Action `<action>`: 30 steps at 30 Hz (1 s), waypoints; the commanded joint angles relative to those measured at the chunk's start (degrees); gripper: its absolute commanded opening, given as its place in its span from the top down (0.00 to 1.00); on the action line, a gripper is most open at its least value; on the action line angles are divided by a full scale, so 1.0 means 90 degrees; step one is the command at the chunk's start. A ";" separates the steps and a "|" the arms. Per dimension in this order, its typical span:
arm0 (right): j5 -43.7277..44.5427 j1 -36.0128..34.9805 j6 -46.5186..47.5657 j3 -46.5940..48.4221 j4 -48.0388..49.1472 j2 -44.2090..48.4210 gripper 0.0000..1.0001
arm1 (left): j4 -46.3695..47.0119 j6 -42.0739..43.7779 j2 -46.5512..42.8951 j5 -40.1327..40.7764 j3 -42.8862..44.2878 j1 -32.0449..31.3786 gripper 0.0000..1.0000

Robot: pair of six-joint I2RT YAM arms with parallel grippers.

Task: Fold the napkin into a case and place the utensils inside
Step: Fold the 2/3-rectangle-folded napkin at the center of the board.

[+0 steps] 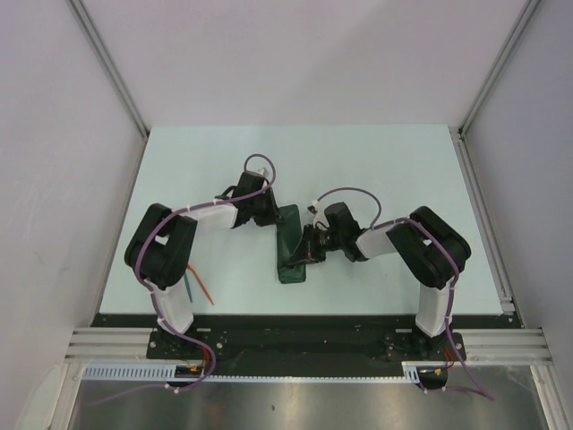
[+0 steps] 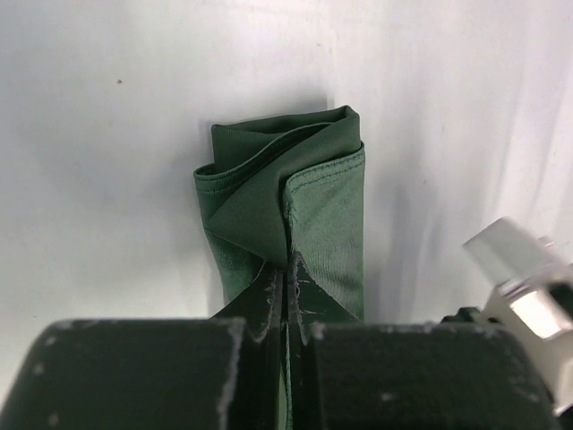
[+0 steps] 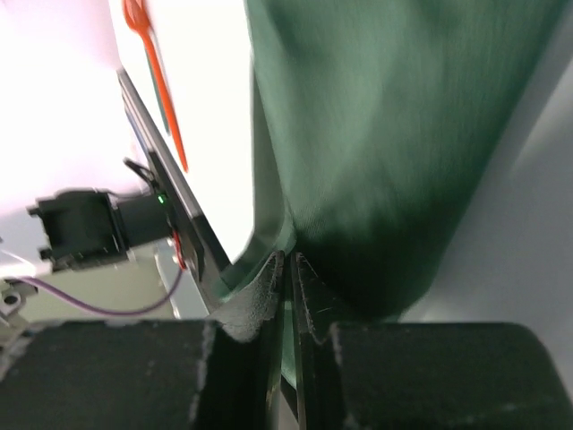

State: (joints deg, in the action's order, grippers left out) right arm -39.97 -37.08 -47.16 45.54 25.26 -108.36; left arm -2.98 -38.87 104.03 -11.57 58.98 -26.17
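Dark green napkin [image 1: 291, 249], folded narrow, lies mid-tabletop [image 1: 403, 179], its long axis running near to far. Left jaws clench its far end, right jaws its right edge — both grasping cloth. The utensils [image 1: 202, 292] lie well apart at near-left, nearer the left arm; open room between.

A robotics lab test cell: plain white panel walls [image 1: 304, 54] on aluminium rails [image 1: 106, 63] enclose a pale worktop [image 1: 385, 170] carrying two robot arms [image 1: 166, 246].

Plain dark green napkin [image 1: 290, 235], unpatterned; orange-red utensil [image 1: 203, 289]; teal utensil [image 1: 192, 288]; pale mint worktop [image 1: 385, 170]; purple cables [image 1: 354, 191]; black-and-white arms [image 1: 431, 253].
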 commanded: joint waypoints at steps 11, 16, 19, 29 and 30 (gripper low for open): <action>-0.0003 0.0048 0.0864 0.0144 -0.0811 0.0799 0.90 | 0.0078 -0.0056 -0.0406 -0.0052 0.0077 0.0037 1.00; 0.0317 0.0242 0.1254 0.0496 -0.1389 0.1092 0.85 | 0.0087 0.0120 -0.0435 -0.0218 0.0078 0.0037 1.00; 0.0670 0.0467 0.1450 0.0720 -0.1722 0.1200 0.77 | 0.0233 0.0120 -0.0475 -0.0286 -0.0039 0.0037 1.00; 0.1150 0.0438 0.1775 0.1249 -0.1011 0.0556 0.62 | 0.0019 -0.0709 -0.0348 -0.0783 0.0165 0.0027 1.00; 0.1092 0.0496 0.1657 0.1229 -0.0864 0.0516 0.62 | 0.0077 -0.0720 -0.0348 -0.0852 0.0146 0.0027 1.00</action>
State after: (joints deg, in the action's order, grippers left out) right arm -31.68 -33.08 -32.36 55.64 12.10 -101.58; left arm -3.11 -41.89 103.07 -14.92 58.94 -26.17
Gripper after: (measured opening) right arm 0.375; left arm 0.010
